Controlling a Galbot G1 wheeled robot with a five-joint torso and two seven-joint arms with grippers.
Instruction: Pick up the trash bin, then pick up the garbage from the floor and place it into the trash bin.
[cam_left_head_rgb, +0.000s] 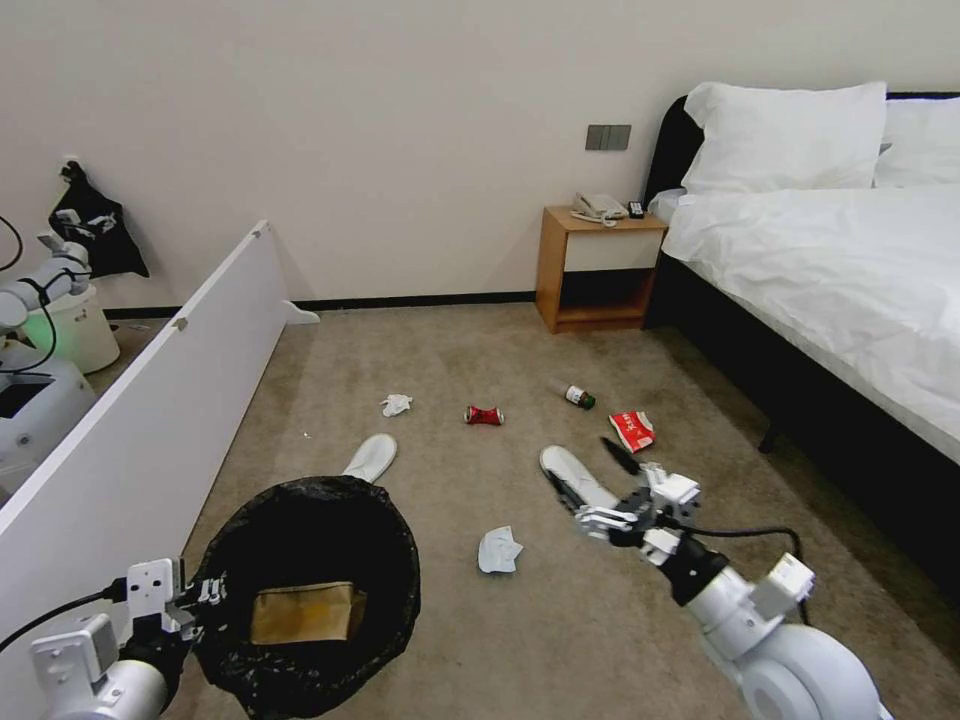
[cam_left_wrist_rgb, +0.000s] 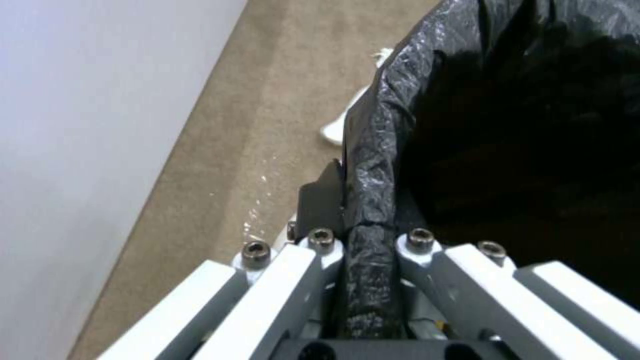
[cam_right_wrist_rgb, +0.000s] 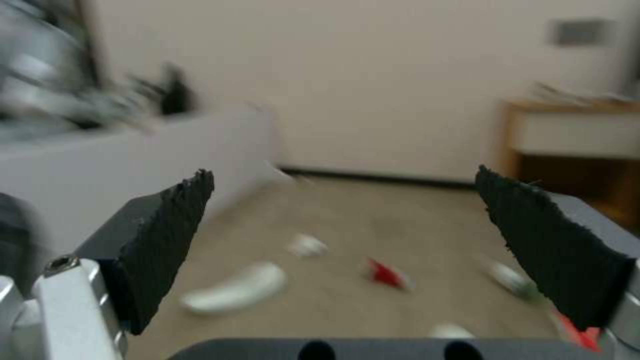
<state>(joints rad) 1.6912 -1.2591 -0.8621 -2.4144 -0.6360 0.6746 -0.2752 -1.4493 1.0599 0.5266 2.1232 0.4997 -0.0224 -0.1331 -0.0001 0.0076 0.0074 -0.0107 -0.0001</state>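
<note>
Head view: left gripper (cam_left_head_rgb: 205, 600) at lower left, clamped on the near rim of the trash bin (cam_left_head_rgb: 310, 590), brown cardboard (cam_left_head_rgb: 306, 613) lying inside; right gripper (cam_left_head_rgb: 598, 478) held above the carpet (cam_left_head_rgb: 500, 640) with jaws spread and empty, over a white slipper (cam_left_head_rgb: 575, 475), with a second slipper (cam_left_head_rgb: 371, 456), two tissues (cam_left_head_rgb: 498, 550), red can (cam_left_head_rgb: 483, 415), bottle (cam_left_head_rgb: 579, 397) and red packet (cam_left_head_rgb: 632, 430) scattered nearby. Left wrist view: fingers (cam_left_wrist_rgb: 320, 210) pinched tight on the bag-covered rim (cam_left_wrist_rgb: 370, 200). Right wrist view: black pads (cam_right_wrist_rgb: 167, 240) wide apart, nothing between them, blurred litter on the floor beyond.
</note>
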